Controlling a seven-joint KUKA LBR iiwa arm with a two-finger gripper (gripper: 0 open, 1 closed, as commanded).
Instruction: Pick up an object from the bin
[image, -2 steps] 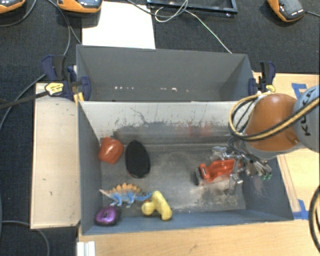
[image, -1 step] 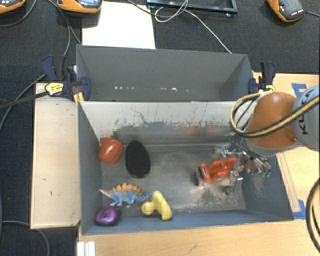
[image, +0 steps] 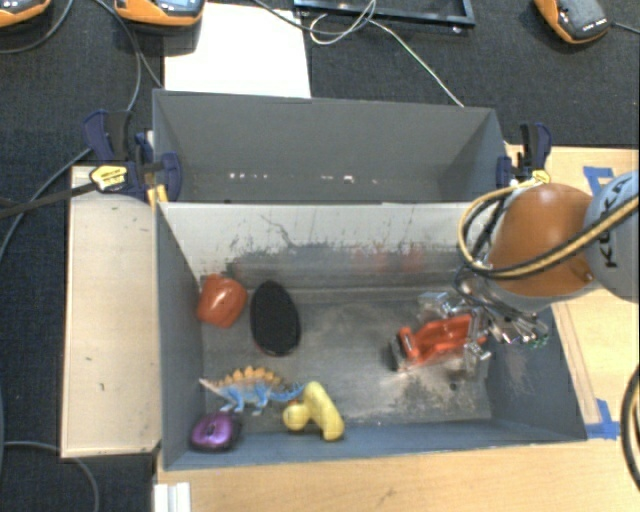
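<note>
My gripper (image: 470, 335) hangs low over the right part of the bin, under the arm's orange dome. A red and orange toy car (image: 432, 340) lies right at its fingers, on the bin floor at the right. Whether the fingers are round the car is hidden by the metal parts.
On the left side lie an orange-red ball (image: 221, 300), a black oval (image: 273, 317), a blue and orange toy dinosaur (image: 250, 390), a yellow curved piece (image: 316, 411) and a purple thing (image: 213, 431). The bin's walls slope inward.
</note>
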